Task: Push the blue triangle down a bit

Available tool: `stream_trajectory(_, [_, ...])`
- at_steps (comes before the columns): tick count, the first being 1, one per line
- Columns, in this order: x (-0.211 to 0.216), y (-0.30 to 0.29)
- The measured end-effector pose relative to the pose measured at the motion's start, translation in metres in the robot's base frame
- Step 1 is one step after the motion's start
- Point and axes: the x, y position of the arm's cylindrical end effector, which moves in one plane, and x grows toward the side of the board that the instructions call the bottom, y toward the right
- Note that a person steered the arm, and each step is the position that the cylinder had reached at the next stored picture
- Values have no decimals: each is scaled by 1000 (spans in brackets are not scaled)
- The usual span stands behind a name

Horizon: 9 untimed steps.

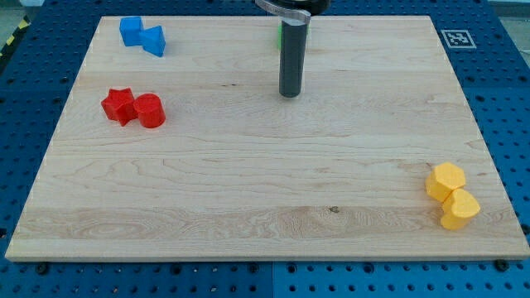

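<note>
Still lining up, no contact with anything yet

No jaws here, just my tip [290, 94] sitting upper middle. The blue triangle [154, 40] is waiting upper left, touching another blue block [131, 31]; I'm guessing I need to get above it next.

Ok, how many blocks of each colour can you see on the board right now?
Blue: 2, a blue cube touching the blue triangle, top left.
Red: 2, a red star against a red cylinder.
Yellow: 2, a yellow hexagon and a yellow block, bottom right.
Green: 1, a green block mostly hidden behind the rod.
Total: 7.
My tip is far right of the blues.
</note>
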Motion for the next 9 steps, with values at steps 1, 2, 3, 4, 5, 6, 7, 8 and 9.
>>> stream_trajectory(1, [0,0])
stream_trajectory(2, [0,0])
stream_trajectory(3, [0,-1])
stream_trajectory(4, [0,-3])
stream_trajectory(5, [-6,-17])
stream_trajectory(6, [-34,-38])
stream_trajectory(7, [-66,-65])
stream_trajectory(8, [-107,-89])
stream_trajectory(9, [-145,-115])
